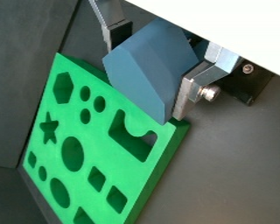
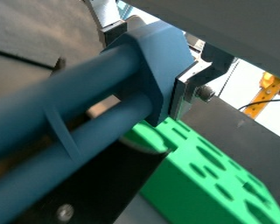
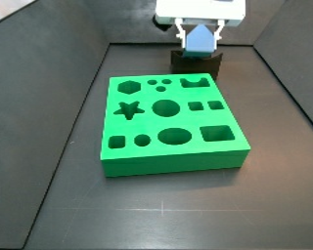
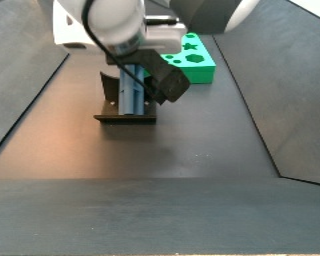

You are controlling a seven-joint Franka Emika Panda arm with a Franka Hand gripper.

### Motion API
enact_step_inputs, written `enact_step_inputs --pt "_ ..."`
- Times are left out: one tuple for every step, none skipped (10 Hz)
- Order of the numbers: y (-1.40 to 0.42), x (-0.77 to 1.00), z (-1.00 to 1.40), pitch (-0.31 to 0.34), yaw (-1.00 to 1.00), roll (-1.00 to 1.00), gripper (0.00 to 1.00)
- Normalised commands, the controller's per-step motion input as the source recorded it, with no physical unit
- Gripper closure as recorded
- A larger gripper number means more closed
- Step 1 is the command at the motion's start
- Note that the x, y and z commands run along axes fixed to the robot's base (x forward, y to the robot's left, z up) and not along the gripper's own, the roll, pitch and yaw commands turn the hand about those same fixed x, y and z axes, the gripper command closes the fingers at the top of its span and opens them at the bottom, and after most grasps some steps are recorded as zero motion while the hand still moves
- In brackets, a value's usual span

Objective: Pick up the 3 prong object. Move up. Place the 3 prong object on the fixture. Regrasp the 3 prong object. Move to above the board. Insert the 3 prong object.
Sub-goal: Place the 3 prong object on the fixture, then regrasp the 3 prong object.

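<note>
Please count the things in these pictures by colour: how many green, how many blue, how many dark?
Green: 1, the board.
Blue: 1, the 3 prong object, between the fingers of the claw, above the fixture.
Dark: 1, the fixture.
Total: 3.

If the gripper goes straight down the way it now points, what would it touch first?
Most likely the fixture. In a side view the gripper hangs right over it, shut on the 3 prong object, whose lower end already seems to reach the fixture. The board lies further back, apart from this line.
</note>
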Motion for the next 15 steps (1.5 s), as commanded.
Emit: enact_step_inputs --pt "0.00 0.05 -0.38 -0.055 0.00 -0.06 1.00" --pt "0.05 0.04 -0.30 -0.065 0.00 -0.05 1.00" --pt "0.06 0.04 -0.28 -0.067 0.00 -0.05 1.00" --pt "0.06 0.04 -0.28 -0.067 0.00 -0.05 1.00" --pt "0.07 0.04 -0.28 -0.067 0.00 -0.05 1.00" --pt "0.06 0.04 -0.28 -0.067 0.00 -0.05 1.00" --pt "0.00 0.00 0.00 0.000 0.00 0.00 0.00" --pt "0.00 0.00 1.00 0.013 -0.02 -0.04 0.00" --pt "0.00 -0.01 1.00 0.016 -0.01 -0.04 0.00" --pt "0.01 -0.02 1.00 0.017 0.00 -0.03 0.00" --pt "0.01 -0.03 1.00 0.011 0.00 0.00 0.00" --pt "0.01 -0.03 1.00 0.010 0.00 0.01 0.00" --pt "0.01 -0.04 0.88 0.013 0.00 0.01 0.00" --pt "0.01 -0.03 0.62 0.020 0.01 0.01 0.00" --pt "0.01 -0.03 0.36 0.026 0.01 0.02 0.00"
